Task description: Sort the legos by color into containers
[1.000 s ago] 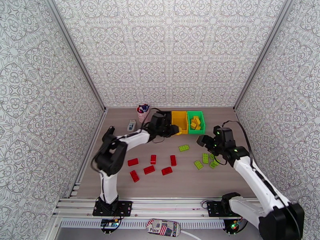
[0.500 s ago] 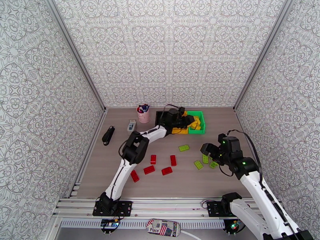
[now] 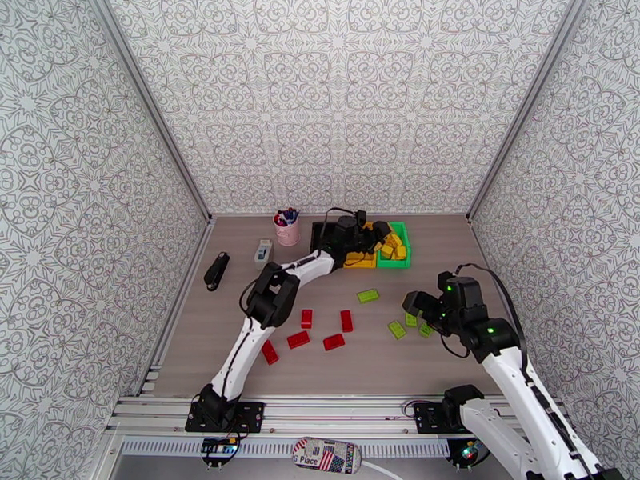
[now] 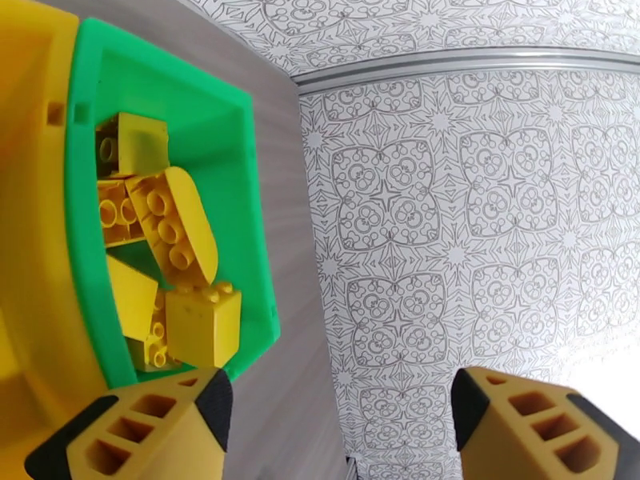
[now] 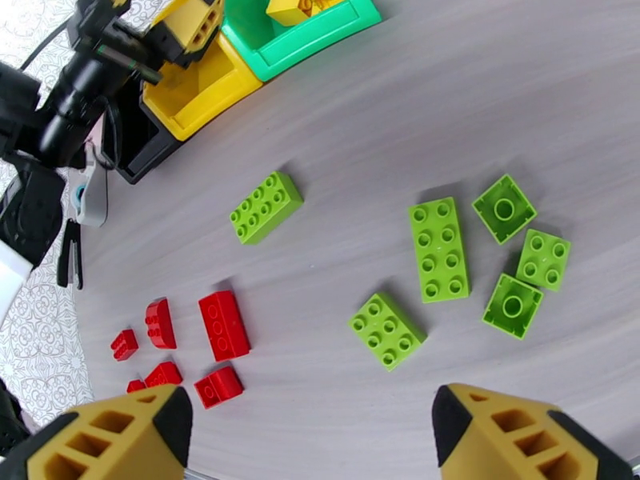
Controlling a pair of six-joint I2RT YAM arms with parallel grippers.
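Observation:
My left gripper [image 4: 340, 402] is open with nothing between its fingers, hovering at the near corner of the green container [image 4: 256, 202], which holds several yellow legos [image 4: 172, 226]. From above, the left gripper [image 3: 382, 232] reaches across the yellow container [image 3: 360, 262] beside the black container [image 3: 318, 234]. My right gripper [image 5: 308, 418] is open and empty above several light green legos [image 5: 438, 248] on the table; it sits at centre right [image 3: 414, 304]. Several red legos [image 3: 298, 339] lie in the middle, left of a lone green lego [image 3: 368, 296].
A pink cup of pens [image 3: 286, 230] and a small white-and-blue box [image 3: 262, 251] stand left of the containers. A black stapler-like object [image 3: 216, 270] lies by the left wall. Patterned walls close in the back and both sides.
The left arm stretched right from in front of the yellow container to over the green one, and its jaws opened. The right gripper drifted slightly nearer and lower over the green legos.

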